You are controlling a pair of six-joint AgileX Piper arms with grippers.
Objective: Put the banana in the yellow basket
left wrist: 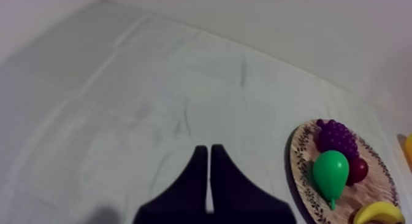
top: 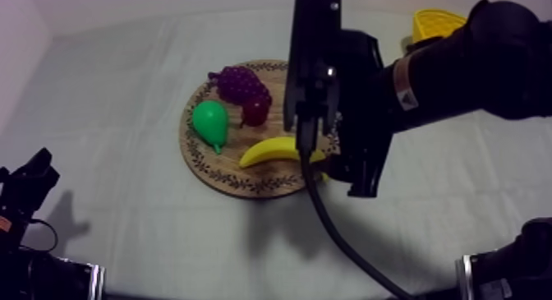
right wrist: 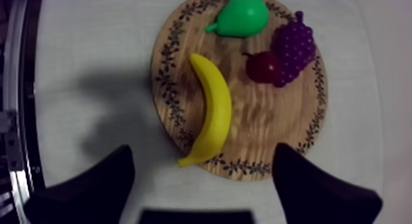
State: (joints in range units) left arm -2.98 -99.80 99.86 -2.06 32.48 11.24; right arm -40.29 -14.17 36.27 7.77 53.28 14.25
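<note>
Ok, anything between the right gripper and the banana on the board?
Nothing visible. The right gripper hangs open over the banana; the pear, grapes and small red fruit lie apart from it on the wooden board.

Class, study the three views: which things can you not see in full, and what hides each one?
1. The banana: top view, right end hidden under the right arm.
2. The yellow basket: top view, mostly hidden behind that arm.
3. The wooden board: top view, right side covered by the arm.
4. Left wrist view: the banana is cut off by the picture's edge.
</note>
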